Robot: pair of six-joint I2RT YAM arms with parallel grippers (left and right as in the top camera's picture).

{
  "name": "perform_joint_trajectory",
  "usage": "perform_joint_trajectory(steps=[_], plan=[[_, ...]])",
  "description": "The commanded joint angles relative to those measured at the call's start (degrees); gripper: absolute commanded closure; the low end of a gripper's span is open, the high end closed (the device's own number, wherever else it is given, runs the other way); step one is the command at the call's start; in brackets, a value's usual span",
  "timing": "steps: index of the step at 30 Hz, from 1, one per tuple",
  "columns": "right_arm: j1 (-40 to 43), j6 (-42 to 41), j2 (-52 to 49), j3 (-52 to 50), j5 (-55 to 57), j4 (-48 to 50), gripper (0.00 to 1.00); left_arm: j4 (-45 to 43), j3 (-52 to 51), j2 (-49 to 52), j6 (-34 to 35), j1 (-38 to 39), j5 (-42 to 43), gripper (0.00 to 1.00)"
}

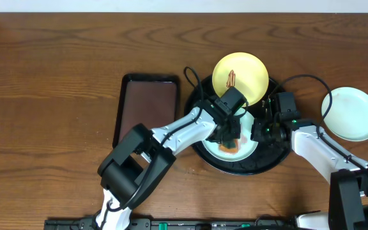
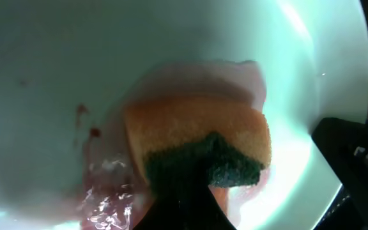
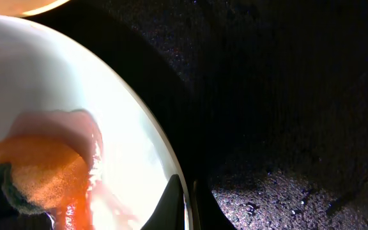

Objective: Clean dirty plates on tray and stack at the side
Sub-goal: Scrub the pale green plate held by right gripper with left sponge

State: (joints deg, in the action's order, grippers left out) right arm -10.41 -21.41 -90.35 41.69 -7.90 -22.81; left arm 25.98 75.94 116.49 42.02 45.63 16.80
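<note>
The tabletop (image 1: 43,96) carried the black tray (image 1: 260,165) near its centre, with a brown tray (image 1: 147,108) at the black tray's 9 o'clock. The clean mint plate (image 1: 350,114) lay off the black tray on the tabletop at 3 o'clock. It showed no smear, so I judged it finished and the start of the side stack. The yellow plate (image 1: 248,73) sat over the black tray's rim at 12 o'clock, its red-brown smear (image 1: 230,78) unwiped. The dirty mint plate (image 2: 171,38) lay in the black tray's middle, wet with pink-red streaks, mid-scrub. The left gripper (image 2: 184,185) was clamped on the sponge (image 2: 197,137), which pressed against that plate. The right gripper (image 3: 185,204), fingers together, appeared to pinch that plate's rim at 3 o'clock, though the view there was dark. Roughly a third seemed done: this plate needed finishing and stacking, then the yellow one.
</note>
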Motion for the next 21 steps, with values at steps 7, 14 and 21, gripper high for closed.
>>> perform_joint_trajectory(steps=[7,14,21], plan=[[0.24,-1.27,-1.18,-1.27,7.43,-1.46,0.99,10.16,1.11,3.61,-8.02,-1.86,-23.87,0.92],[0.24,-1.27,-1.18,-1.27,7.45,-1.86,0.99,14.73,2.75,3.61,-13.38,-0.7,-43.98,0.93],[0.24,-1.25,-1.18,-1.27,7.45,-2.32,0.99,19.93,8.13,3.61,-13.94,0.11,-52.09,0.93]])
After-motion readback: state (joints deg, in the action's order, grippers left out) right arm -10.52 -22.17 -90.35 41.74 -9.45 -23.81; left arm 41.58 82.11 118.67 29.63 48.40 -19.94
